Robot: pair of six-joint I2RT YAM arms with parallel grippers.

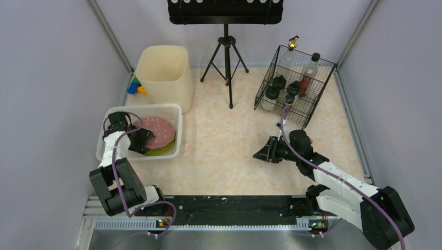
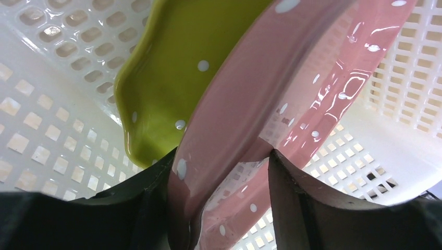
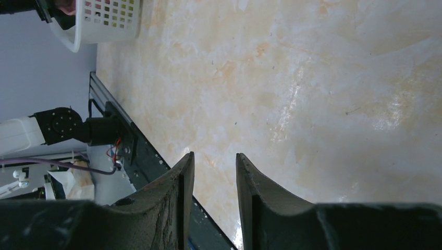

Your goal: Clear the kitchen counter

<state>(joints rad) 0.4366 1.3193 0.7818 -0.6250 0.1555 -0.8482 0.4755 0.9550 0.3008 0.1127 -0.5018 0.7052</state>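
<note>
Our marble-like counter (image 1: 229,151) lies flat, seemingly longest sideways. Left end effector (image 2: 221,156) straddles the pink plate (image 2: 240,94), released; right end effector (image 3: 215,156) parted, empty.

The left arm (image 1: 112,156) rises from its base, elbow bent. The left gripper (image 1: 140,140) points right, jaws parted. The right arm (image 1: 339,179) stretches low and leftward. The right gripper (image 1: 260,152) has its jaws slightly apart (a narrow gap, fingers parallel).
</note>
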